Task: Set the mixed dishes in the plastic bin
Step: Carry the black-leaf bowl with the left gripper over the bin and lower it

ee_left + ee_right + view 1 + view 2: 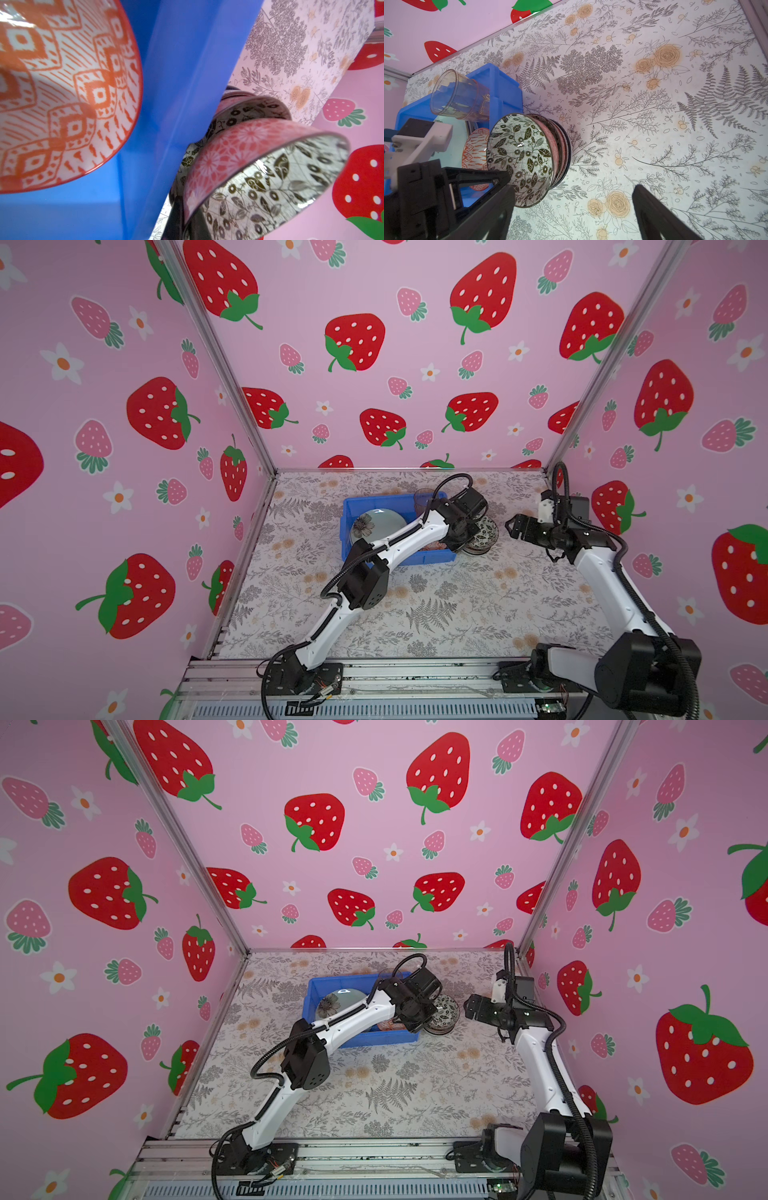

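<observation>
The black-and-white bowl (521, 158) tops a stack of bowls (562, 145) on the table, just outside the blue bin (374, 502). The left gripper (463, 540) is closed on its rim. On the bin side of those fingers, inside the bin, sit the orange-red bowl (62, 93), a pale green plate (384, 520) and a clear tumbler (460, 97). Across the stack from them, the right gripper (573, 187) hangs spread wide and empty above the floral table (415, 614).
</observation>
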